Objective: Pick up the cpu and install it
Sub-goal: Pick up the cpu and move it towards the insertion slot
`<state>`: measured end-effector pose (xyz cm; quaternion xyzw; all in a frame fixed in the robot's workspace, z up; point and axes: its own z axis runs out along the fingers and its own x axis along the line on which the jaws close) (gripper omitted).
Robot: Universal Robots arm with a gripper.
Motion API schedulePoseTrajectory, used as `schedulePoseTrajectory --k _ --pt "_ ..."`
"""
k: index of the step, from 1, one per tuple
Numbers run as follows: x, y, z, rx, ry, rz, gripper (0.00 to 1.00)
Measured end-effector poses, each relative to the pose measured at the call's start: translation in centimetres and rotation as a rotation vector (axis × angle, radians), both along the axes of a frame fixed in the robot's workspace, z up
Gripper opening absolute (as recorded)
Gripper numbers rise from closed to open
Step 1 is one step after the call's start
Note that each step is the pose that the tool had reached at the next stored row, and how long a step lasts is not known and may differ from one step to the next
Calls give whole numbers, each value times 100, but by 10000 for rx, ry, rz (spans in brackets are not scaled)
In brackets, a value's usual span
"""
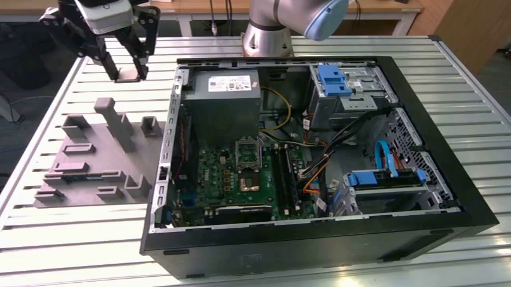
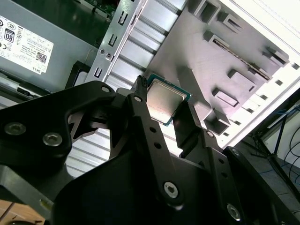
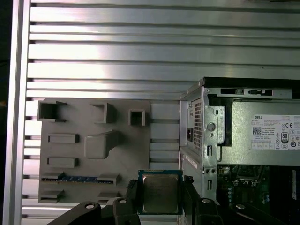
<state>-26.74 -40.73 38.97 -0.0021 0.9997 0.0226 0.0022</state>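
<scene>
Fingers of the end effector are pinched on two opposite edges of the cpu, which is held in the air with its shiny metal top showing in both wrist views. It is seen at the exterior view's left, above the slatted tabletop, near the grey moulded tray and beside the open computer case, whose motherboard lies exposed inside.

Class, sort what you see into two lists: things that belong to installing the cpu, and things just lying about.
Belongs to the job: the cpu, gripped by the gripper; the motherboard in the open computer case.

Lying about: the grey tray; the power supply; the blue drive bracket.
</scene>
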Motion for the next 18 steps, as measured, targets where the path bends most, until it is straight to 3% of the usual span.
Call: schedulePoseTrajectory --k 18 --pt "42 0 0 0 1 0 47"
